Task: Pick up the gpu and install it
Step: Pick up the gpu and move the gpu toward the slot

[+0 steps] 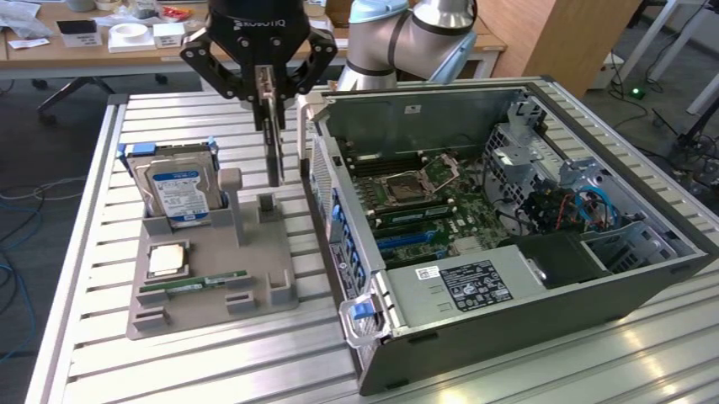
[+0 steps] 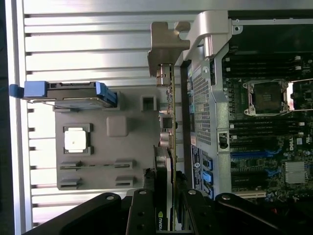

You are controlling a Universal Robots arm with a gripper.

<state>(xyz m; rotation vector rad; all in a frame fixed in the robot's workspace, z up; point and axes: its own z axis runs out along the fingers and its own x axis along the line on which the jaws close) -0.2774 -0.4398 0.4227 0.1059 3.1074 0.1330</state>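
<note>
"When you look from the exterior view, what does the gripper (image 1: 265, 84) hold?"

"It pinches the gpu (image 1: 274, 143) tight. The card hangs straight down by the edge of the grey tray (image 1: 225, 252) — right beside the open computer case (image 1: 337, 210)."

"And the wrist view?"

"The gpu (image 2: 169, 142) sits on edge between the grey tray (image 2: 137, 156) and the computer case (image 2: 208, 98) — its silver end (image 2: 164, 46) is far from the gripper (image 2: 166, 208)."

The end effector (image 1: 269, 94) is black, and the gpu (image 2: 168, 122) shows a green board edge and a silver bracket. The counter (image 1: 101, 353) is silver with ribbed stripes, the tray (image 1: 202, 307) plain grey, the hard drive (image 1: 180, 189) labelled blue and white. The motherboard (image 1: 450, 219) is green with blue slots.
</note>
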